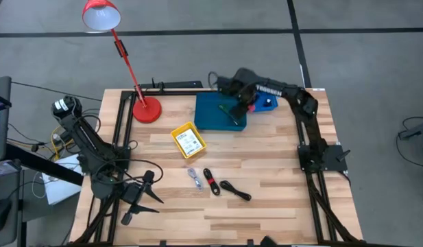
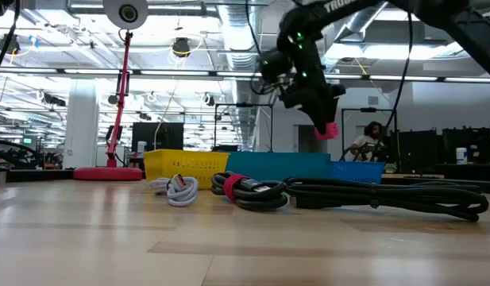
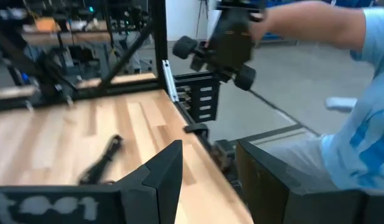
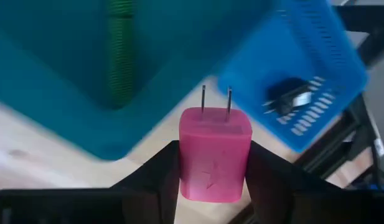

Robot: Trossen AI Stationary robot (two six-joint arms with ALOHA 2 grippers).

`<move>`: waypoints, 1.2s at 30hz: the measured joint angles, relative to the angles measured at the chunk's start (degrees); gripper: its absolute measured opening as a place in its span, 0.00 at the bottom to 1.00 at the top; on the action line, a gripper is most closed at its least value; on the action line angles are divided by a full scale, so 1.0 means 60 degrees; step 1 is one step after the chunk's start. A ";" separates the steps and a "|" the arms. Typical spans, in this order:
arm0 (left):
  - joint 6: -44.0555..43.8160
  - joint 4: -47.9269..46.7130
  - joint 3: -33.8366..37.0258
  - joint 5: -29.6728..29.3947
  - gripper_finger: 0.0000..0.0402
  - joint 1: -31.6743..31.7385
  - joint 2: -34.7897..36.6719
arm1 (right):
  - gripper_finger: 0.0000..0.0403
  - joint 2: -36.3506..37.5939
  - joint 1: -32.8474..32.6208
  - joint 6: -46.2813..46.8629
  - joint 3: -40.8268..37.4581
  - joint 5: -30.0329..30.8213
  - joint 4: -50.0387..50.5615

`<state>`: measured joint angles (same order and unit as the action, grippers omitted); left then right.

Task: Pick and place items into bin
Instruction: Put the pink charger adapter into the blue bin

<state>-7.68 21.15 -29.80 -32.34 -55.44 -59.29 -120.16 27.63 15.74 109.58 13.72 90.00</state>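
Red desk lamp (image 1: 122,51) on the wooden table (image 1: 266,213) — possibly a seated person (image 2: 370,139) behind.

Readable text: one brand name
The right arm (image 1: 283,90) carries white lettering, seemingly "TROSSEN"; print on the yellow box (image 1: 188,140) is illegible.

High view: overhead, slanting down, far, whole pale wooden slatted table (image 1: 266,206); low view: tabletop height, level, close to coiled black cable (image 2: 372,195); wrist views: close, past own fingers; high and low share teal rectangular plastic bin (image 1: 214,116).
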 joint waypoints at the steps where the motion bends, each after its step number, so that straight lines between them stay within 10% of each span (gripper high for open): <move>1: 0.0268 0.0003 0.0000 0.0000 0.34 0.0055 0.0000 | 0.36 0.0000 0.0252 -0.0174 0.0000 0.0028 0.0000; 15: 0.2023 -0.0660 0.0000 -0.0113 0.34 0.0883 0.0004 | 0.39 -0.0004 0.3144 -0.1382 -0.0451 0.0724 -0.0293; 36: 0.3624 -0.0613 -0.0002 -0.0474 0.34 0.1932 0.0004 | 0.45 -0.0007 0.3334 -0.2978 -0.1443 0.0724 -0.1442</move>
<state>14.06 17.47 -29.82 -35.18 -43.85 -59.27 -120.20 47.64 -2.13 100.92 18.06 81.35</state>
